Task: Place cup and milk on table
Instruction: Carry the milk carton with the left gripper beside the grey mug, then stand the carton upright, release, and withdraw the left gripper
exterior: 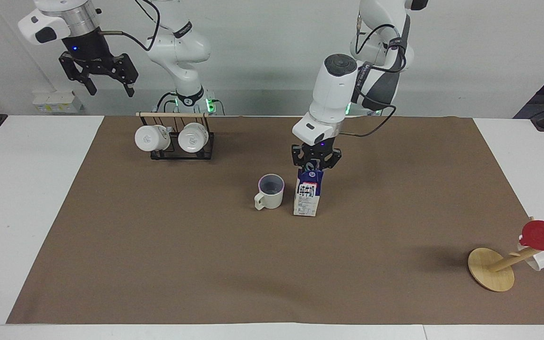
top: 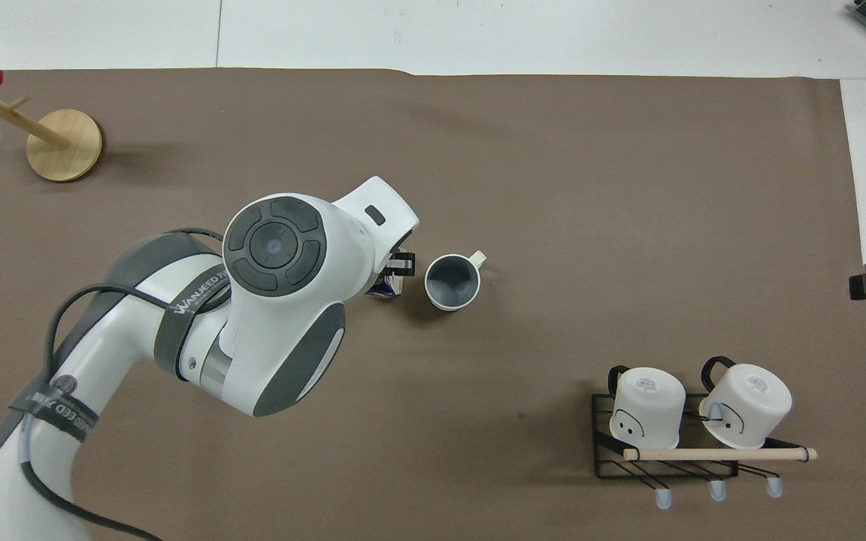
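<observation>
The milk (exterior: 308,198) stands upright on the brown mat of the table (exterior: 395,245), its long axis vertical, directly under the left gripper (exterior: 315,166). That gripper comes straight down onto the carton's folded top and is clamped on it; in the overhead view the arm's wrist hides nearly all of the carton, with only a sliver (top: 384,289) showing. The carton's base looks to be resting on the mat, though a slight gap cannot be ruled out.

The cup (exterior: 270,191) sits just beside the milk, toward the right arm's end of the table, apart from it, upright with its handle turned away from the robots.

So the coming move turns on 1 relation: the milk lies straight below the left gripper along its own vertical axis. By my judgement, letting go and rising straight up would leave both things set down.

The right gripper (exterior: 104,78) waits high above its own end of the table, fingers spread, near the rack (exterior: 182,148) of 2 white mugs (exterior: 151,138).
</observation>
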You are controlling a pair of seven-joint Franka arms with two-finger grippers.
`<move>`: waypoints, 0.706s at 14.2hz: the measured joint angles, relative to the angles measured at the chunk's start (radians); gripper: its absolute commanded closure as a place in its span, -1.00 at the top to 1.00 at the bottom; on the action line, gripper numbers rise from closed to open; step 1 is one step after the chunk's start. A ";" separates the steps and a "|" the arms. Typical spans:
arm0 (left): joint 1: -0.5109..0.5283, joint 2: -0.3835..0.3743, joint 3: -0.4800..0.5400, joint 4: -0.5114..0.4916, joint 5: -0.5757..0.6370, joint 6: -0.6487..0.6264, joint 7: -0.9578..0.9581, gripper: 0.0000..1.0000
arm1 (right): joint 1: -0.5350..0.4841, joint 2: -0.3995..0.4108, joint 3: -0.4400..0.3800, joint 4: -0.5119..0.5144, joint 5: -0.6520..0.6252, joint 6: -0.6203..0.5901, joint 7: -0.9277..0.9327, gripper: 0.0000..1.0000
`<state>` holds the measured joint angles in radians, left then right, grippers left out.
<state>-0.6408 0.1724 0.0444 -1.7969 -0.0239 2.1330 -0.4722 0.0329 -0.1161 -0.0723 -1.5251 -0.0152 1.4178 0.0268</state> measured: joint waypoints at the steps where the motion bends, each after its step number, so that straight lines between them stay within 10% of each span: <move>1: 0.000 0.000 0.000 0.000 0.000 0.000 0.000 -1.00 | 0.000 0.000 0.000 0.000 0.000 0.000 0.000 1.00; 3: 0.000 0.000 0.000 0.000 0.000 0.000 0.000 -0.91 | 0.000 0.000 0.000 0.000 0.000 0.000 0.000 1.00; 6: 0.000 0.000 0.000 0.000 0.000 0.000 0.000 0.72 | 0.000 0.000 0.000 0.000 0.000 0.000 0.000 1.00; 7: 0.000 0.000 0.000 0.000 0.000 0.000 0.000 1.00 | 0.000 0.000 0.000 0.000 0.000 0.000 0.000 1.00; 10: 0.000 0.003 0.000 -0.002 0.000 0.000 0.000 1.00 | 0.000 0.000 0.000 0.000 0.000 0.000 0.000 1.00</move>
<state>-0.6409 0.1759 0.0448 -1.7992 -0.0240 2.1325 -0.4722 0.0329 -0.1162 -0.0724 -1.5251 -0.0152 1.4178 0.0268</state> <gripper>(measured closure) 0.163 0.000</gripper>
